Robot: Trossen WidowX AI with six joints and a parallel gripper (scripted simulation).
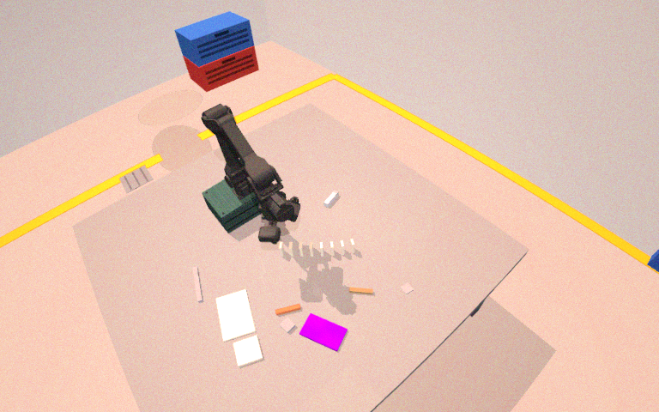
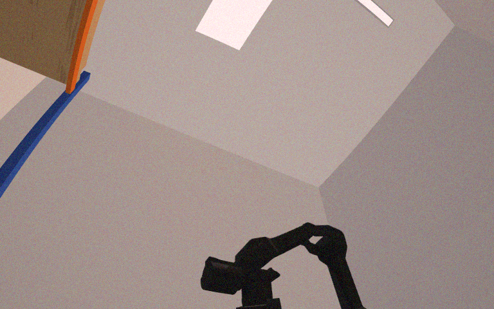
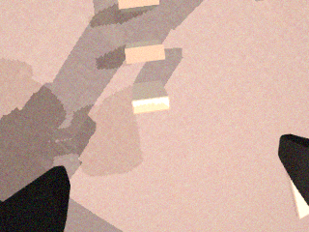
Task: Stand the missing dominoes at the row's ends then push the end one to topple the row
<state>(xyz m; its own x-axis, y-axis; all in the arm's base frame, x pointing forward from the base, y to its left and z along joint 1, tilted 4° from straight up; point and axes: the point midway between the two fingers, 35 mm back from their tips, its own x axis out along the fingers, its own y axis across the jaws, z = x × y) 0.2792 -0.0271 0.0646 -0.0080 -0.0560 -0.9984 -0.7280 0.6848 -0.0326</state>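
Several pale dominoes stand upright in one evenly spaced row in the top view, from the left end domino (image 1: pixel 281 249) (image 3: pixel 151 105) to the right end domino (image 1: pixel 353 243). The neighbour of the left end domino (image 1: pixel 291 248) (image 3: pixel 145 53) stands clear of it. My gripper (image 3: pixel 177 161) is wide open and empty, above the table beside the left end of the row. The left end domino stands free of both fingers. A loose white block (image 1: pixel 331 199) lies behind the row; a white piece (image 3: pixel 300 199) is partly hidden by the right finger in the wrist view.
In front of the row lie two orange sticks (image 1: pixel 287 309) (image 1: pixel 360 290), a magenta rectangle (image 1: pixel 323 332) and small pink squares (image 1: pixel 287 325) (image 1: pixel 407 288). White sheets (image 1: pixel 235 314) (image 1: pixel 247 350) and a pale stick (image 1: pixel 196 284) lie front left. The dark green base box (image 1: pixel 228 206) is behind left.
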